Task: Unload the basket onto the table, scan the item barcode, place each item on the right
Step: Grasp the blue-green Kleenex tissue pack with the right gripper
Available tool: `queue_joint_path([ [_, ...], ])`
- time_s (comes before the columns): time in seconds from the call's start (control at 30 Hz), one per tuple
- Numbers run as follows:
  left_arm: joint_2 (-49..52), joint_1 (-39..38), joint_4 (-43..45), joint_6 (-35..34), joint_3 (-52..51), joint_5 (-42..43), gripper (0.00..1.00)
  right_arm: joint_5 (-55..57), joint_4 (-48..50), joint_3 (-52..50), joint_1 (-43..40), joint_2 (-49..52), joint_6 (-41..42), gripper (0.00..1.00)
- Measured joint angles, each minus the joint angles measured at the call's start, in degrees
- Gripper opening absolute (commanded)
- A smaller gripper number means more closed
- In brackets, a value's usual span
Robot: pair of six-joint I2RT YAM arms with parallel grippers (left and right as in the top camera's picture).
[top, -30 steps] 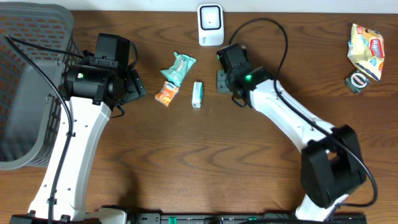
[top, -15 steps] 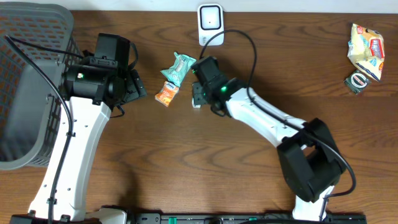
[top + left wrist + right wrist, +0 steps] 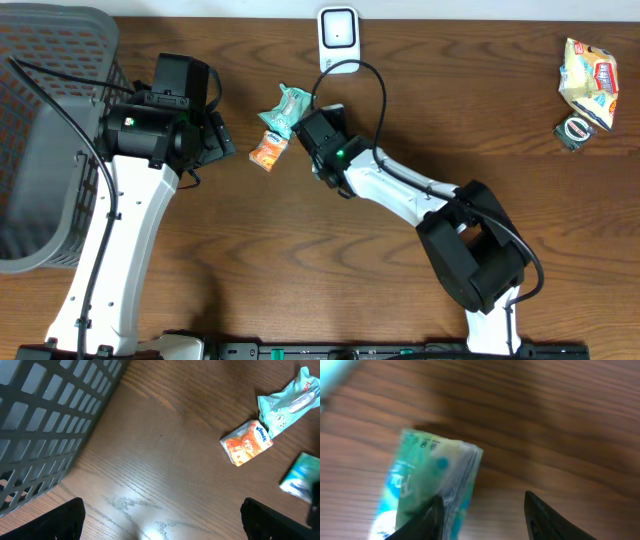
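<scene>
Partly over the green pack toward the tabletop's far edge, the right pincer stands part-open.
Left pincer gapes wide.

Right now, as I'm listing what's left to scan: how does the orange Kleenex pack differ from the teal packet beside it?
Colour: the orange Kleenex pack is orange and white, the teal packet pale teal. Shape: the orange Kleenex pack is short and blocky, the teal packet longer with crinkled ends. Place: the teal packet lies farther back on the table than the orange Kleenex pack. Both lie loose, close together.
</scene>
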Motion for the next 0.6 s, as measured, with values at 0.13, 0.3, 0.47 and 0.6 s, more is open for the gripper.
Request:
queue_joint_path([
  [0.13, 0.0, 0.0, 0.0, 0.0, 0.0, 0.0, 0.98, 5.3, -5.9, 0.0, -1.1, 0.2, -0.2, 0.48],
  [0.3, 0.0, 0.0, 0.0, 0.0, 0.0, 0.0, 0.98, 7.6, -10.0, -0.2, -1.8, -1.7, -0.5, 0.57],
  [0.47, 0.0, 0.0, 0.0, 0.0, 0.0, 0.0, 0.98, -0.7, -4.8, -0.2, -1.8, -8.9, -0.6, 0.58],
  [0.6, 0.0, 0.0, 0.0, 0.0, 0.0, 0.0, 0.98, -10.9, -2.0, 0.0, -1.9, -9.1, 2.4, 0.61],
])
